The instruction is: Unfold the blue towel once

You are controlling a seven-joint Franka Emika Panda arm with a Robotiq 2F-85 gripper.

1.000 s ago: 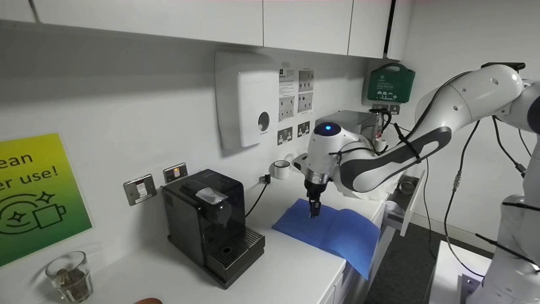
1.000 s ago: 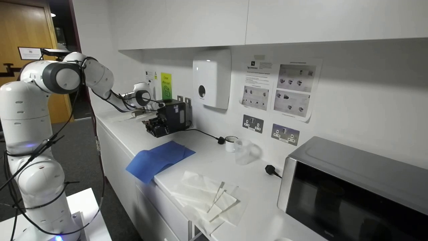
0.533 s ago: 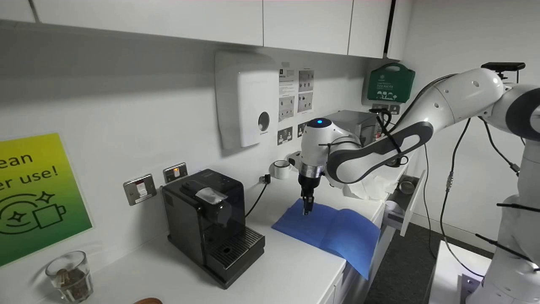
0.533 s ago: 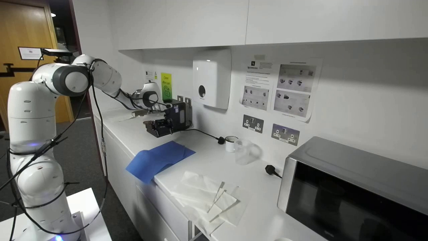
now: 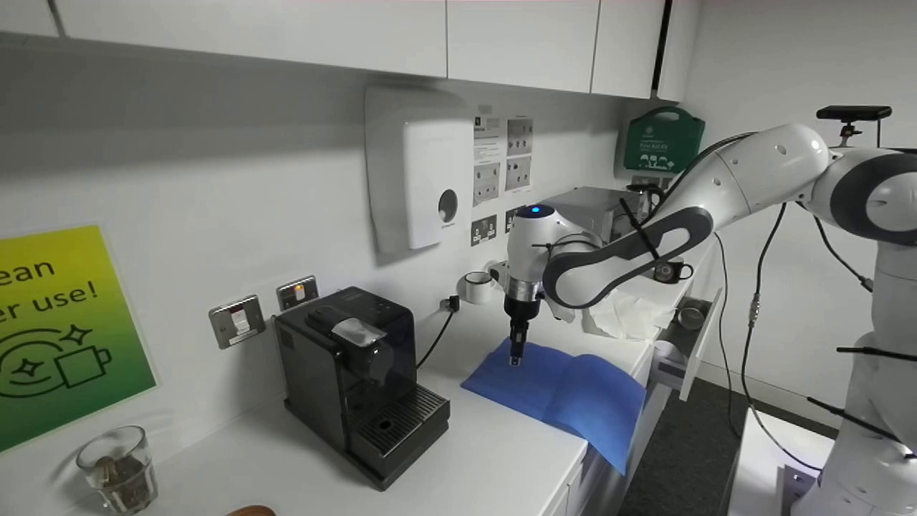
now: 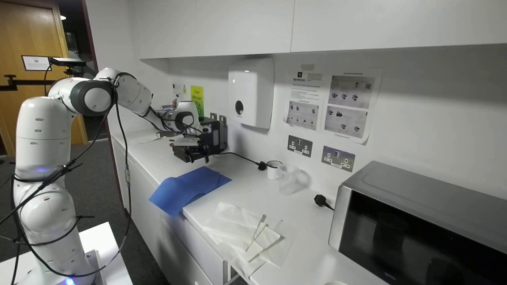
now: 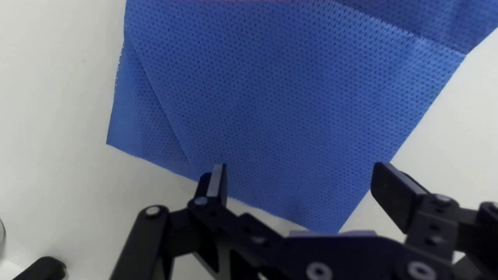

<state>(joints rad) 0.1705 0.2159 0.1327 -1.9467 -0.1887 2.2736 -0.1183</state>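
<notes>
The blue towel (image 5: 562, 394) lies on the white counter (image 5: 494, 459) with one end drooping over the front edge; in the wrist view, a corner of an under layer shows past the top one. Over the part resting on the counter hangs the gripper (image 7: 299, 177), pointing down, its fingers (image 7: 395, 194) spread wide and released; the tips seem clear of the cloth, though these angles make contact hard to judge. To one side of the towel stands a black coffee machine (image 5: 351, 380). Opposite, loose white paper sheets (image 6: 237, 225) lie near the counter's edge, close to an open drawer (image 5: 704, 344). Toward the wall (image 6: 435, 107), a white mug (image 6: 273, 171) and a clear plastic container (image 6: 287, 182) stand near each other, and a microwave (image 6: 420, 221) sits farther along.
</notes>
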